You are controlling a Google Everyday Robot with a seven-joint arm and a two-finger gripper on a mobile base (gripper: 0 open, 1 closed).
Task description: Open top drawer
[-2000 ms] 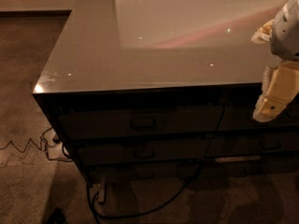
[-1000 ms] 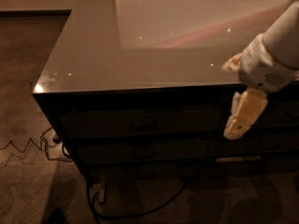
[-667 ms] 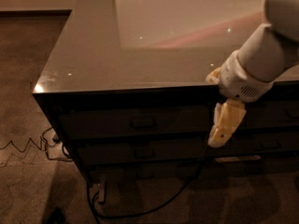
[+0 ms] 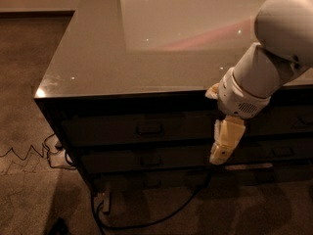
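Observation:
The top drawer is the uppermost dark glossy front under the cabinet's top, shut flush, with a small metal loop handle at its centre. My gripper hangs from the white arm in front of the drawer fronts, pointing down. It is to the right of the handle and a little lower, not touching it.
A dark cabinet with a glossy reflective top stands on a brown floor. Two slimmer drawer fronts lie below the top drawer. More drawers with handles are at the right. Black cables lie on the floor at the left and front.
The arm and gripper have swung leftward and down from the frame's right edge, coming across the drawer fronts toward the centre handle. The drawers have not moved.

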